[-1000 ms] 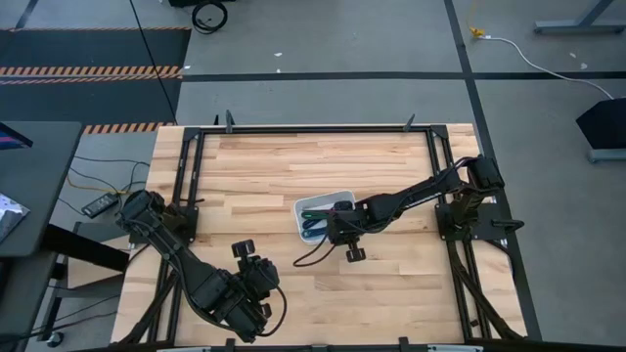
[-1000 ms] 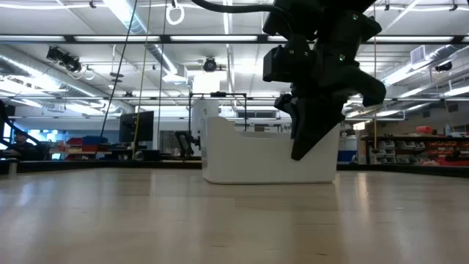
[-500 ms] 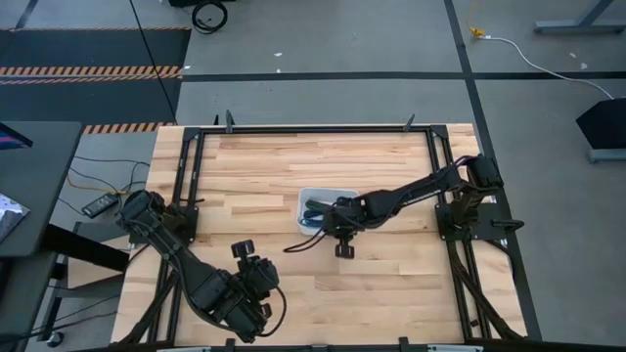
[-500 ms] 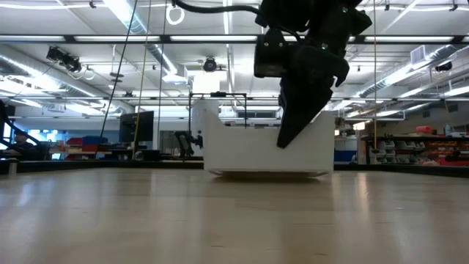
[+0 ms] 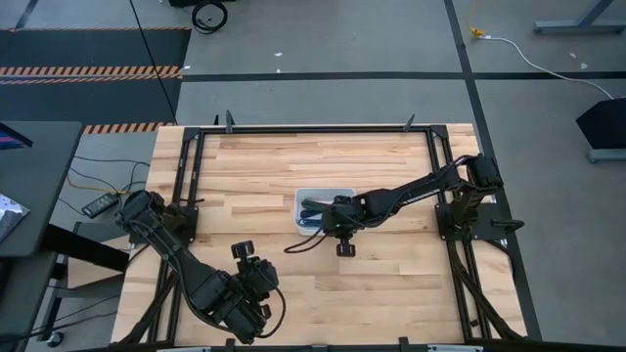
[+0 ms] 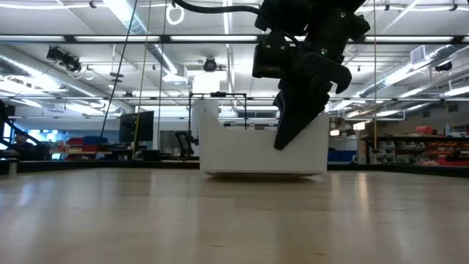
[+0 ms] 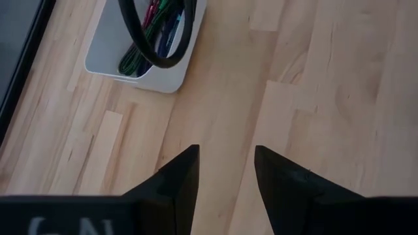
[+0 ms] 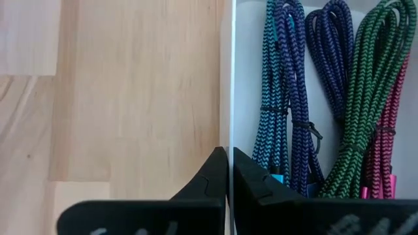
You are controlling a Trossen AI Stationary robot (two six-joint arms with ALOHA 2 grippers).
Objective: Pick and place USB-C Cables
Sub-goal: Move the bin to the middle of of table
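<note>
My left pincer (image 5: 256,277) waits at the near edge of the bench (image 5: 391,284), around seven o'clock from the middle, its fingers (image 7: 176,179) apart with only bare wood between them. From that wrist the white tray (image 7: 157,77) shows farther off, with a black loop of my other arm's wiring (image 7: 157,46) hanging in front of it.

My right pincer (image 8: 228,171) is at work near the middle of the bench. Its two fingers are pressed together, the tray's wall (image 8: 226,78) pinched between them, on the edge that faces the open wood. In the level view the pincer (image 6: 287,132) hangs slanted in front of the tray (image 6: 234,150), which is lifted slightly off the bench.

The cables lie side by side inside the tray, all coiled into long slim bundles. Going away from the wall at my fingertips: the teal cable (image 8: 269,98), then the purple cable (image 8: 294,98), then the blue-violet cable (image 8: 332,46), then the green cable (image 8: 362,98), and farthest the magenta cable (image 8: 388,124). From above, the tray (image 5: 337,193) sits just to eleven o'clock of my right wrist, the cables showing as dark strips within it.
</note>
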